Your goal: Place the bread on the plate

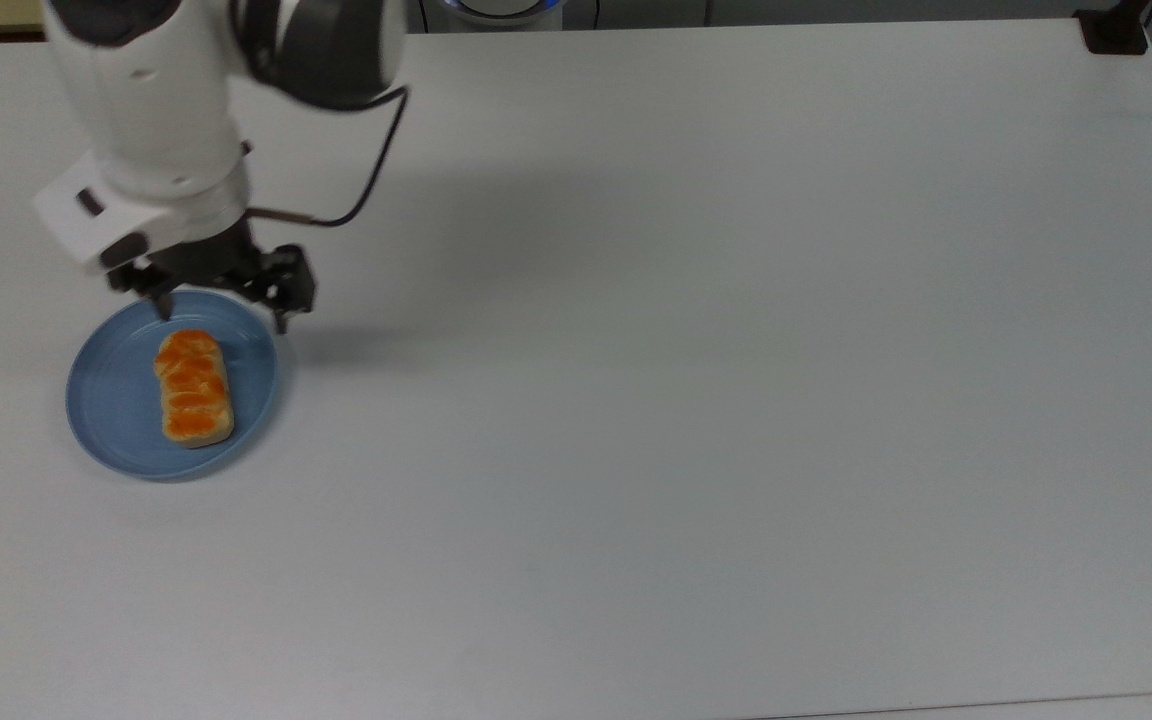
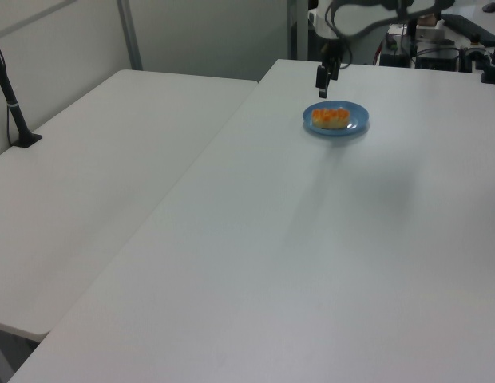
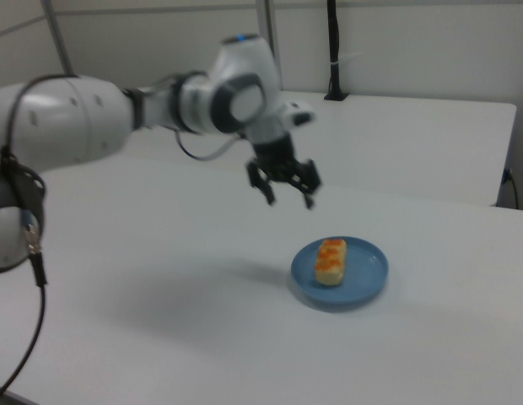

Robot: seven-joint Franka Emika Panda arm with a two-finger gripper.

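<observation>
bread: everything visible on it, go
The bread is a small oblong loaf with pale cream sides and a glossy orange-brown top split into segments. It lies flat, top up, inside the light-blue plate, near its middle, and touches only that. The gripper is open above the plate's rim, clear of the loaf.

There is one bread (image 1: 194,388), one plate (image 1: 111,400), one gripper (image 1: 223,315) on one arm (image 1: 151,120), and two tables (image 1: 736,350).
</observation>
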